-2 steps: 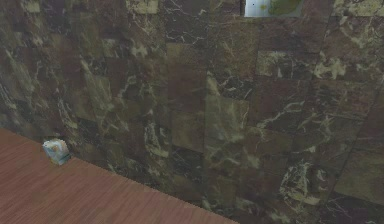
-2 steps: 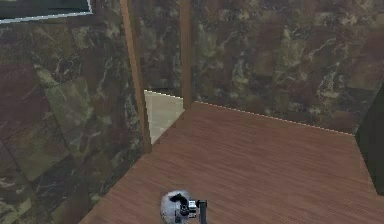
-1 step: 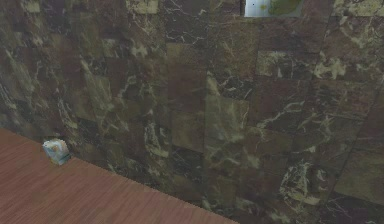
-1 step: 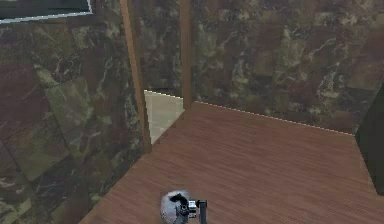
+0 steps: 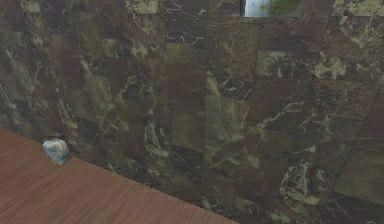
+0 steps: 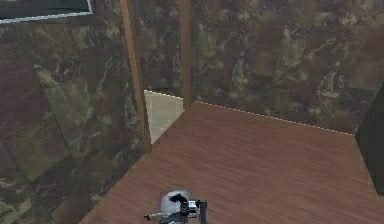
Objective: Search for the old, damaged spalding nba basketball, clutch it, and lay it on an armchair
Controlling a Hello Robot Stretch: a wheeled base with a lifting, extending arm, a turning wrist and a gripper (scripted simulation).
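My gripper shows low in the arm side view, just above the bottom edge, over brown wood floor. A pale rounded shape sits right at its dark body, and I cannot tell whether the gripper holds anything. In the forward view a small pale, crumpled-looking object lies on the wood floor at the foot of a dark marbled wall. Its shape and colour do not let me name it.
The marbled wall stands close ahead in the forward view, with a pale framed thing at its top. In the arm side view a wood-framed doorway gives onto a lighter floor. A dark object stands at that view's right edge.
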